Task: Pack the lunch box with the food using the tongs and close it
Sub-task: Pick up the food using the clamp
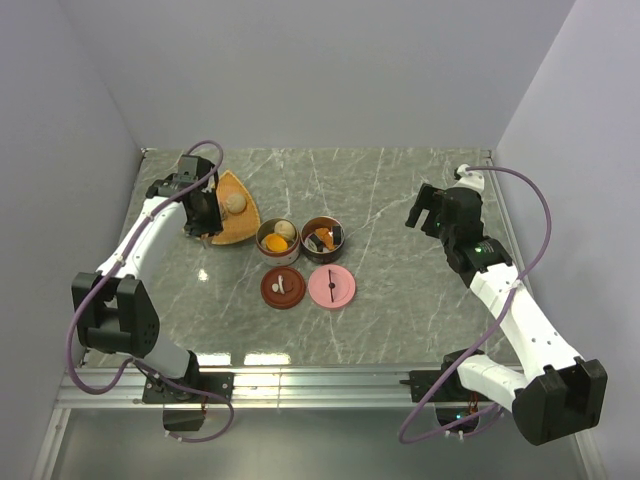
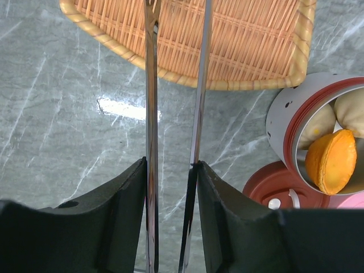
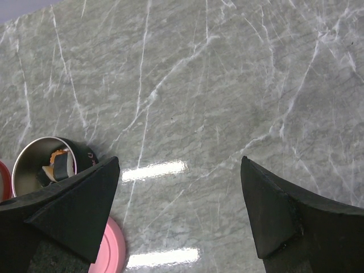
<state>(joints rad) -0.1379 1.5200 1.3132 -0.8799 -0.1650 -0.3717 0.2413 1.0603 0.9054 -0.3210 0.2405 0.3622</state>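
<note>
My left gripper (image 1: 203, 218) (image 2: 170, 170) is shut on the tongs (image 2: 151, 85). Their two thin shiny arms run parallel and apart, up over the woven orange plate (image 2: 256, 40) (image 1: 240, 222); their tips are cut off at the top of the left wrist view. One beige ball (image 1: 235, 204) lies on that plate. The left tin (image 1: 277, 238) (image 2: 284, 122) holds an orange chunk (image 2: 331, 161) and beige pieces (image 2: 350, 111). Dark rolls (image 1: 324, 238) (image 3: 57, 165) fill the right tin (image 1: 337, 226) (image 3: 23, 156). My right gripper (image 1: 437, 215) (image 3: 180, 162) hangs open over bare table at the right.
A brown-red lid (image 1: 283, 288) (image 2: 263, 187) and a pink lid (image 1: 332, 286) (image 3: 108, 250) lie flat in front of the tins. White walls close the table on the left, back and right. The marble top (image 1: 400, 290) stretches between the tins and the right arm.
</note>
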